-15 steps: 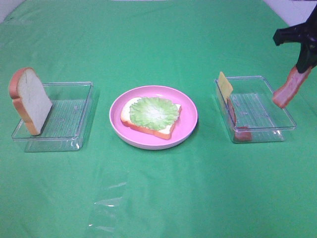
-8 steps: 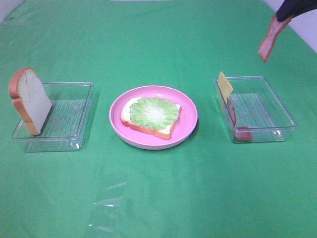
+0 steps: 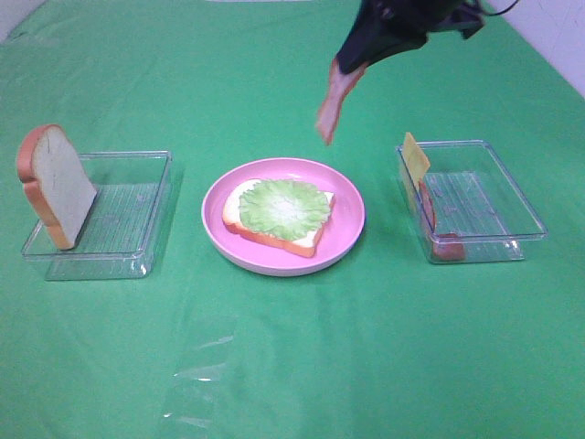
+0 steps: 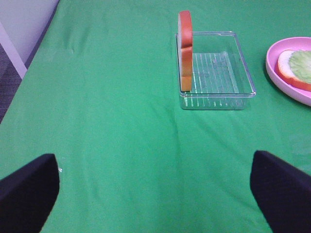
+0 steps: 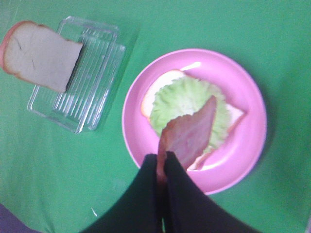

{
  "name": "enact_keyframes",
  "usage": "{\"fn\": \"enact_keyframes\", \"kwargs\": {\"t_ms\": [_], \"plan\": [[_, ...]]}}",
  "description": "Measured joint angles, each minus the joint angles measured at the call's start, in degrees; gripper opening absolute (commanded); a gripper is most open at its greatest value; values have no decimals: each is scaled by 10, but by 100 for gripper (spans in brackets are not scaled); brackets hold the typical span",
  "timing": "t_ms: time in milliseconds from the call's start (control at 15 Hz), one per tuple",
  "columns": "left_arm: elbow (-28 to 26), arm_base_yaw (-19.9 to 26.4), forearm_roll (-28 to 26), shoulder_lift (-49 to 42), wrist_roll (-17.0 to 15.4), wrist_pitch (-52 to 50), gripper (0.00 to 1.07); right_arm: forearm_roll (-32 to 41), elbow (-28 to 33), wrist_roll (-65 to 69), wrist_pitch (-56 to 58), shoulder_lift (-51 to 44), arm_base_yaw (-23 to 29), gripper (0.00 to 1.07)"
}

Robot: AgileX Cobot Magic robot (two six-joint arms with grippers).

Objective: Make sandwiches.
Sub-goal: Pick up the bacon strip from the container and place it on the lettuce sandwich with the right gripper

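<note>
On the pink plate (image 3: 347,233) lies a bread slice (image 3: 315,240) topped with pale green lettuce (image 3: 283,208). High above the plate's far right edge, my right gripper (image 3: 348,66) is shut on a reddish-brown bacon strip (image 3: 331,108) that hangs down. The right wrist view shows the bacon strip (image 5: 187,136) over the lettuce (image 5: 180,99), pinched by the right gripper (image 5: 162,162). A second bread slice (image 3: 55,183) leans upright in the left clear tray (image 3: 119,219). My left gripper (image 4: 155,191) is open over bare cloth, near side of that tray (image 4: 214,73).
The right clear tray (image 3: 475,201) holds a yellow cheese square (image 3: 416,157) and another bacon strip (image 3: 439,233) along its left wall. Green cloth covers the whole table. A glossy patch (image 3: 196,375) lies at the front.
My right gripper has carried the bacon strip up from the right tray and leftward, to above the plate's far edge. The left arm has not moved.
</note>
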Motion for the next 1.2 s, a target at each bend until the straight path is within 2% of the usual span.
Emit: {"fn": "enact_keyframes", "kwargs": {"t_ms": [267, 400, 600, 667, 733, 1000, 1200], "plan": [[0, 0, 0, 0, 0, 0, 100, 2, -7, -1, -55, 95, 107, 0], [0, 0, 0, 0, 0, 0, 100, 3, -28, -2, -60, 136, 129, 0], [0, 0, 0, 0, 0, 0, 100, -10, -42, -2, -74, 169, 127, 0], [0, 0, 0, 0, 0, 0, 100, -35, -42, -2, -83, 179, 125, 0], [0, 0, 0, 0, 0, 0, 100, -104, -44, 15, -93, 195, 121, 0], [0, 0, 0, 0, 0, 0, 100, -252, -45, 61, -113, 222, 120, 0], [0, 0, 0, 0, 0, 0, 100, -284, -45, 68, -120, 233, 120, 0]]}}
